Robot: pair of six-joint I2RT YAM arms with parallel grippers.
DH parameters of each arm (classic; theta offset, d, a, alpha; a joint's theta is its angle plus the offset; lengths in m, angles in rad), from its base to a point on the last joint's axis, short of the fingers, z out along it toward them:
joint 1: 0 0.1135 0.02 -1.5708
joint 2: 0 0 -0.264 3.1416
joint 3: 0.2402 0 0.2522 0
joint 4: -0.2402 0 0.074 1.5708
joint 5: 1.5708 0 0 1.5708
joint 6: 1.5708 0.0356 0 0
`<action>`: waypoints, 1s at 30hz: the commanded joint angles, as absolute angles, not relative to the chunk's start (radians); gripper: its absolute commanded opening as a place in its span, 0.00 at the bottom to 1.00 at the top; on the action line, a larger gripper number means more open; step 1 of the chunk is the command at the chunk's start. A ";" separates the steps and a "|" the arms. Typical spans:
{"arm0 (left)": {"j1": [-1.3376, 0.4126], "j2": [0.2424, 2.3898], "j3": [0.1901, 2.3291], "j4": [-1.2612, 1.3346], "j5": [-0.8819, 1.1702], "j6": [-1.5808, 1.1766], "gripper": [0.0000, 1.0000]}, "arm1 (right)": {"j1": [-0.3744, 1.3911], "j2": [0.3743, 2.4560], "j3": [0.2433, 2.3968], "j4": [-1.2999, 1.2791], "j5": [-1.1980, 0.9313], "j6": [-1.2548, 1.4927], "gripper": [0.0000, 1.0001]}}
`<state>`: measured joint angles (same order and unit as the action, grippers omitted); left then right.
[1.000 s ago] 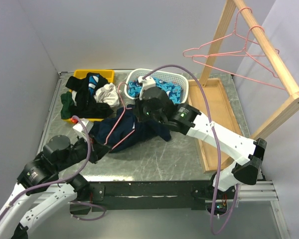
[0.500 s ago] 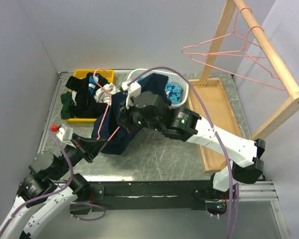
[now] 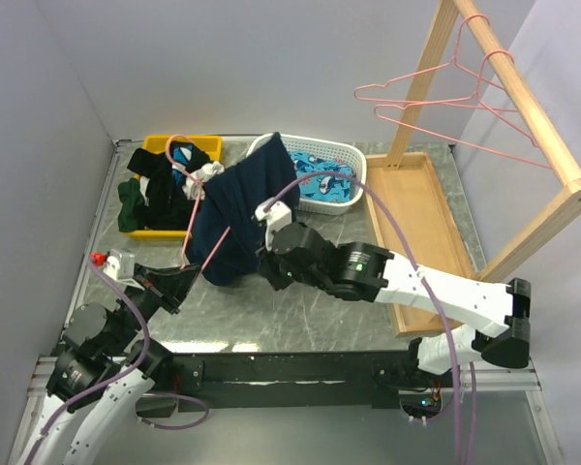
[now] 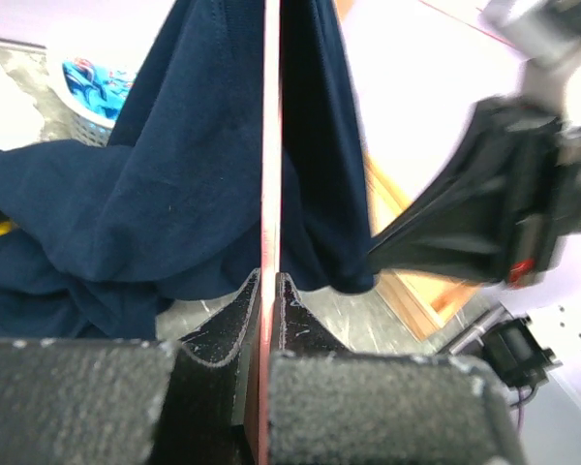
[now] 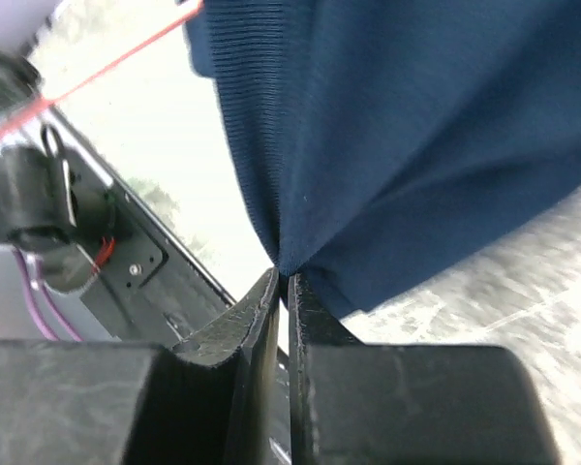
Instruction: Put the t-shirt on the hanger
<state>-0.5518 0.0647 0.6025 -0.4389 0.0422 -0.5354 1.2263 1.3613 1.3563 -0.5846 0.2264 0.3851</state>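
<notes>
In the basket [image 3: 341, 199] lies whale-print fabric [image 3: 315, 179]; left jaws clamp hanger [image 4: 270, 174], right jaws t-shirt [image 5: 416, 116].

Plain pale walls [image 3: 271, 58] close in a scuffed metal table [image 3: 271, 315]; a wooden clothes rail [image 3: 528, 100] stands at its right.

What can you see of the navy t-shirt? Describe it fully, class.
The t-shirt is plain dark navy cloth, creased. It hangs bunched in folds over the pink wire hanger, held up near the white basket. The left gripper clamps the hanger; the right gripper pinches a lower fold.
</notes>
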 commanded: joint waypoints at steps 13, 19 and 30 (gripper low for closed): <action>-0.239 0.009 0.597 -0.204 0.377 -0.552 0.01 | 1.129 1.681 2.299 -0.871 0.305 0.318 0.13; -0.330 0.110 0.690 -0.304 0.362 -0.460 0.01 | 1.083 1.801 2.493 -0.917 0.261 0.324 0.13; -0.423 0.319 0.762 -0.322 0.406 -0.353 0.01 | 1.049 1.557 2.043 -0.730 0.301 0.331 0.11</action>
